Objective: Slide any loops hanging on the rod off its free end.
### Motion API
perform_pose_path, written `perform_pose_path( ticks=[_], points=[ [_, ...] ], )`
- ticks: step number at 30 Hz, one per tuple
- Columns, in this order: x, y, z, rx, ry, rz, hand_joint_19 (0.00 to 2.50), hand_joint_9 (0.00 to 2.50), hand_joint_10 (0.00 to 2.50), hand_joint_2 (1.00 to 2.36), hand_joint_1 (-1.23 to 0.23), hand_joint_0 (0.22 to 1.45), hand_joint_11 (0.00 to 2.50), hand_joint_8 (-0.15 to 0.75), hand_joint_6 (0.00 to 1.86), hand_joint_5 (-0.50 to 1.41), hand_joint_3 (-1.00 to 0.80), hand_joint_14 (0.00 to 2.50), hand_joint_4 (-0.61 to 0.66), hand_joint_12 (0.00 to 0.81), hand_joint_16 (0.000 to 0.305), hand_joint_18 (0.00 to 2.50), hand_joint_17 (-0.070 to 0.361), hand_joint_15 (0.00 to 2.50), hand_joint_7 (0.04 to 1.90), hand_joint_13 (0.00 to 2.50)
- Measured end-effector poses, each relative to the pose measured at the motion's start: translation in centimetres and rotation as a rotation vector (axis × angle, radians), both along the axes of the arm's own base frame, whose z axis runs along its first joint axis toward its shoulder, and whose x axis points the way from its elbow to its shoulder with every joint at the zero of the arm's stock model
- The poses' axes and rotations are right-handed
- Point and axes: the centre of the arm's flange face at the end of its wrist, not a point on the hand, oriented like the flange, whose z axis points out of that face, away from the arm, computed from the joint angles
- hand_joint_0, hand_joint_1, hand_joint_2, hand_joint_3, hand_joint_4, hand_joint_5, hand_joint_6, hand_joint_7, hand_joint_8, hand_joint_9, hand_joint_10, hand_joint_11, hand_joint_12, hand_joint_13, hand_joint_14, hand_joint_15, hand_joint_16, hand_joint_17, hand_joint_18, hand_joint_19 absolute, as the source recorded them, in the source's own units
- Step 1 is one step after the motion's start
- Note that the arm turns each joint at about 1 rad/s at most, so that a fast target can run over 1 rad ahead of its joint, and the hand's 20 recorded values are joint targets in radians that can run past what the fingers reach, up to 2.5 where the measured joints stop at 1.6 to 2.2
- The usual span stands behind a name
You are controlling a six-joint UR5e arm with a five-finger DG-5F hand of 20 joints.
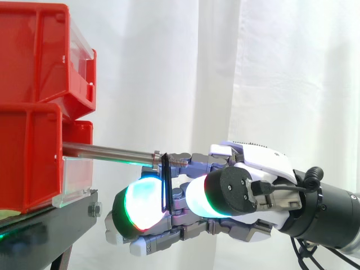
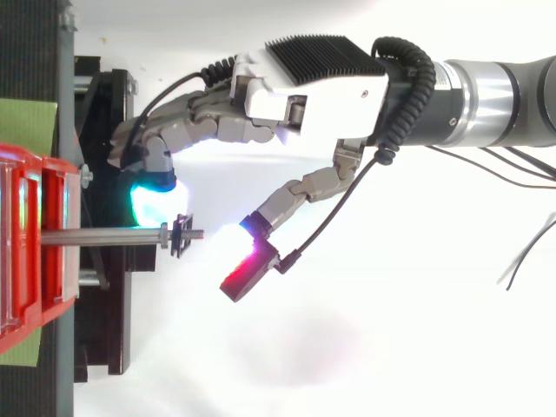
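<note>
Black loop hangs near the free right end of the rod, which juts from the red bins at left. Hand reaches in from the right, close around the loop. Cannot tell whether it grips the loop.

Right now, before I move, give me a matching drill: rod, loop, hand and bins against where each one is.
1 rod
2 loop
3 hand
4 red bins

a stacked at the left
b hanging near the rod's free end
c sticking out of the bins
d reaching in from the right

Pairs: 1c, 2b, 3d, 4a
</note>
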Motion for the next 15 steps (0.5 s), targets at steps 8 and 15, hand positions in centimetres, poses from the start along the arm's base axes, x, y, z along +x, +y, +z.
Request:
perform_pose_path(
  ticks=[8, 15],
  points=[
    [-0.02, 0.04, -0.03, -0.002, 0.002, 0.004, 0.01, 0.53, 0.00, 1.01, -0.71, 0.59, 0.07, 0.337, 0.50, -0.15, -0.45, 0.00, 0.29, 0.342, 0.046, 0.61, 0.104, 0.00, 1.53, 0.57],
    [0.01, -0.03, 0.04, -0.001, -0.002, 0.006, 0.02, 0.55, 0.00, 1.01, -0.69, 0.61, 0.09, 0.341, 0.61, -0.17, -0.40, 0.00, 0.25, 0.342, 0.046, 0.62, 0.104, 0.00, 1.46, 0.58]
  ],
)
